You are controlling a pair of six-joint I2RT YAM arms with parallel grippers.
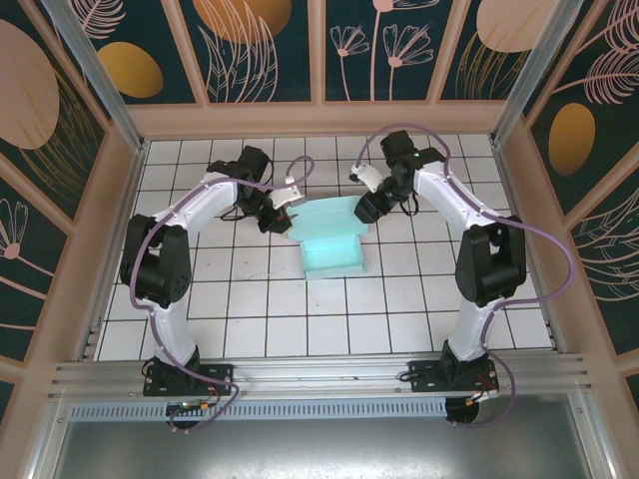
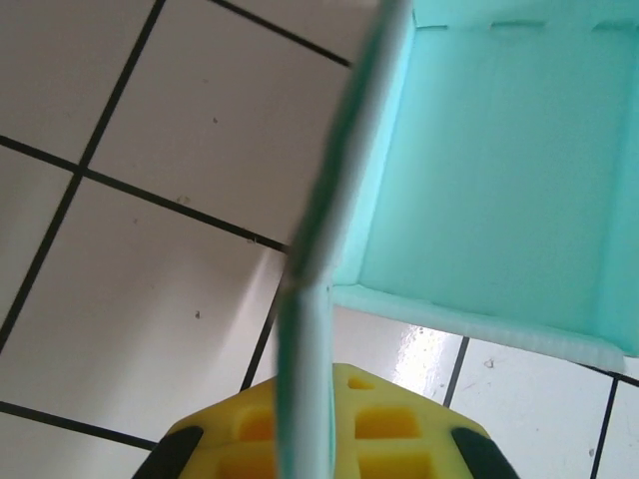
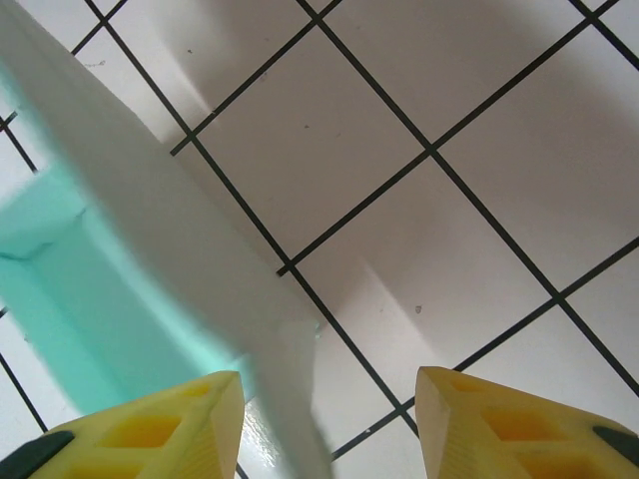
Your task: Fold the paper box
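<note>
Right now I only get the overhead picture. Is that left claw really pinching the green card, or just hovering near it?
Observer: Pinching. The left wrist camera shows the left gripper shut on a raised flap of the paper box.
Operator: And the other claw?
Observer: The right gripper is open; a flap edge runs between its spread fingers, unpinched.
Operator: Is the box closed up yet?
Observer: No. The left wrist camera looks into its open inside, no lid over it.

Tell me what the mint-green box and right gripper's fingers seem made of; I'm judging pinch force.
The paper box looks like thin matte card: its wall reads edge-on as a narrow strip. The right gripper has fingers of yellow, apparently moulded plastic, with hollow recesses.
</note>
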